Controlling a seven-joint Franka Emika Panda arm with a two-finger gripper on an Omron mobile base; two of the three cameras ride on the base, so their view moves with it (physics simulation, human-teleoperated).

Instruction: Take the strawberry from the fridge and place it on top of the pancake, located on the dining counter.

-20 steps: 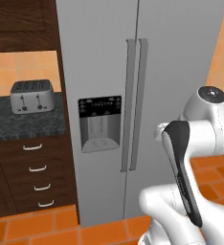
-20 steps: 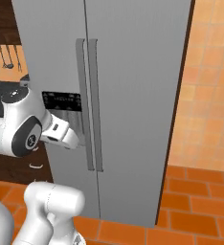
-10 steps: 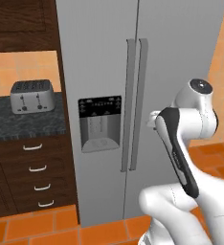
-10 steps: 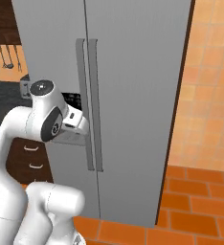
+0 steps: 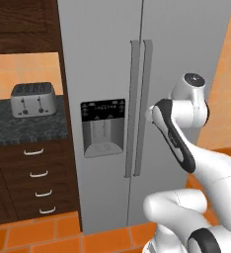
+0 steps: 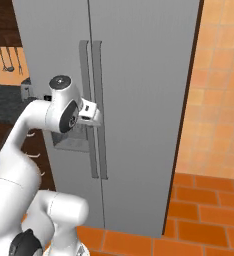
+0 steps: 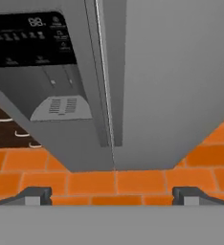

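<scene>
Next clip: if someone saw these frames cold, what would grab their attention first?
The tall grey fridge fills the middle, both doors shut, its paired vertical handles running down the centre and a black water dispenser on the left door. The white arm's gripper faces those handles from close up, jaws wide open and empty. Off to the left, a silver toaster sits on a dark wall counter.

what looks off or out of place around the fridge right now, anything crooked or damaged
Nothing stands out. The fridge has both doors shut and flush, its handles straight and parallel, the dispenser panel intact. The toaster sits square on the side counter. The gripper is open and holds nothing.
</scene>
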